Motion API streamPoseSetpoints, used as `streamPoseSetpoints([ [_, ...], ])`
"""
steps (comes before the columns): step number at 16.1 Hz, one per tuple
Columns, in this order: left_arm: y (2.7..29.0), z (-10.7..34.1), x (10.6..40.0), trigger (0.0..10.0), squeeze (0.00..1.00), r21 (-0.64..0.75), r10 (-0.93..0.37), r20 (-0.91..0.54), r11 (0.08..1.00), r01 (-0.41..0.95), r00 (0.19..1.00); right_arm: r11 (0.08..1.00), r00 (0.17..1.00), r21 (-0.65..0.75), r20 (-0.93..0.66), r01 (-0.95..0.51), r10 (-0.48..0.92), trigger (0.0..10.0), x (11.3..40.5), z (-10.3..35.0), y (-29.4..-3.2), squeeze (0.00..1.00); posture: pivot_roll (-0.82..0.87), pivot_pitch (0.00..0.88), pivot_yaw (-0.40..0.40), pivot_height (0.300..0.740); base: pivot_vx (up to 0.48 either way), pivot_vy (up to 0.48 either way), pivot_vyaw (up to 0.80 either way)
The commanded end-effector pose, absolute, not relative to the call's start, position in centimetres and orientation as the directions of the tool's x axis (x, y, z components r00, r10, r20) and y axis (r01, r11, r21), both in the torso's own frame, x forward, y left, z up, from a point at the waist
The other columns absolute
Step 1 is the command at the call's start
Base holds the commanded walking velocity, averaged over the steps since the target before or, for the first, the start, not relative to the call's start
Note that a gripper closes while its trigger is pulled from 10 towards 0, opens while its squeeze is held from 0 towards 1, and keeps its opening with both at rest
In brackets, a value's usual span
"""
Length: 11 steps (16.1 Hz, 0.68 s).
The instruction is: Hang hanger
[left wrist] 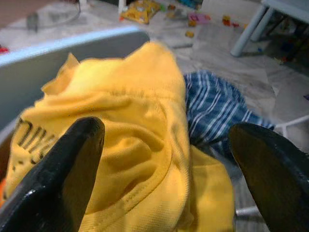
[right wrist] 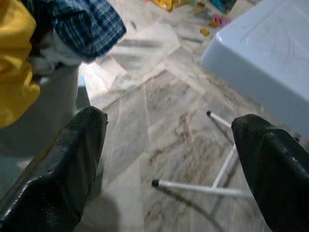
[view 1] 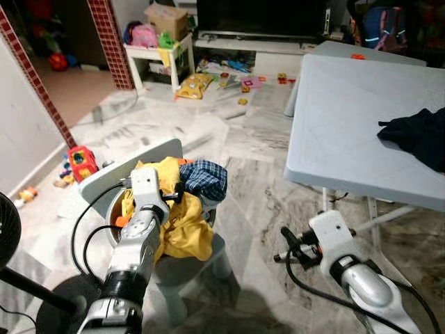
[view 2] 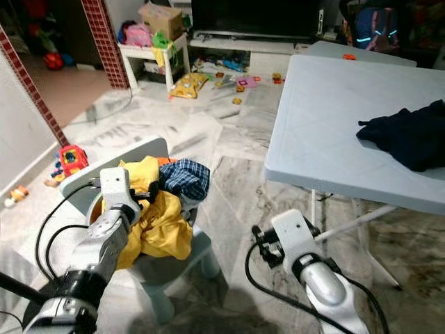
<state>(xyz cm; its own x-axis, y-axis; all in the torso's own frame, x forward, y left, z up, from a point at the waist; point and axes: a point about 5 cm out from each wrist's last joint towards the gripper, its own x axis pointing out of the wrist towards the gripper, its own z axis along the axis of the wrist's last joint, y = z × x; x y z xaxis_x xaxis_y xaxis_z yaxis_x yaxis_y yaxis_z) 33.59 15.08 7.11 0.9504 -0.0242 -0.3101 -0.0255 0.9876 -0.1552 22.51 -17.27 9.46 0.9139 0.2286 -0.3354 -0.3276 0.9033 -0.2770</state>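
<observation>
The left hand (view 1: 182, 189) is above a small grey chair (view 1: 132, 163) that carries a pile of clothes, and its two black fingers (left wrist: 58, 179) are spread wide apart with nothing between them. Just under these fingers lies a yellow shirt (left wrist: 135, 145), crumpled, with dark letters on one fold. A blue checked garment (view 1: 205, 177) lies beside it and touches it, on the side of the chair that is nearer to the worktop (view 1: 348, 118). I cannot find a hanger in the pile; a small orange part (view 1: 121, 220) shows at the edge of the yellow cloth, but what it is I cannot tell. The right hand (view 1: 290, 245) is high over the marble floor (view 1: 250, 195), near the worktop, also released and empty. On the light grey worktop, at its far right side, lies a dark navy garment (view 1: 421, 136). Toys (view 1: 81, 162) are scattered on the floor further back.
</observation>
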Motion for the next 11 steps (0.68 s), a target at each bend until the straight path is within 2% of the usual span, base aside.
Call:
streamPoseSetpoints([
  [1, 15.4, 6.9, 33.9, 10.0, 0.00, -0.155, -0.017, -0.340, 0.987, -0.039, 0.940, 0.901, 0.913, -0.273, -0.331, -0.336, 0.239, 10.0, 22.2, 10.2, -17.3, 0.00, -0.28, 0.086, -0.005, 0.740, 0.000, 0.000, 0.00],
  [4, 15.7, 6.4, 34.4, 10.0, 0.00, -0.179, -0.004, -0.372, 0.982, -0.067, 0.928, 0.901, 0.907, -0.267, -0.346, -0.341, 0.240, 10.0, 21.5, 11.3, -17.5, 0.00, -0.31, 0.110, -0.003, 0.740, 0.000, 0.000, 0.00],
  [7, 15.3, 7.2, 34.2, 10.0, 0.00, -0.156, -0.022, -0.316, 0.987, -0.029, 0.948, 0.911, 0.916, -0.261, -0.334, -0.318, 0.224, 10.0, 21.7, 11.9, -17.9, 0.00, -0.30, 0.103, 0.007, 0.740, 0.000, 0.000, 0.00],
  [9, 15.8, 7.5, 32.7, 10.0, 0.00, -0.121, 0.018, -0.254, 0.991, -0.050, 0.967, 0.913, 0.914, -0.251, -0.335, -0.320, 0.228, 10.0, 22.0, 11.9, -17.7, 0.00, -0.28, 0.097, 0.008, 0.740, 0.000, 0.000, 0.00],
  [11, 16.4, 8.1, 28.9, 10.0, 0.00, -0.113, 0.083, -0.193, 0.988, -0.106, 0.978, 0.916, 0.911, -0.230, -0.334, -0.329, 0.243, 10.0, 22.5, 11.7, -17.1, 0.00, -0.25, 0.097, 0.001, 0.740, 0.000, 0.000, 0.00],
])
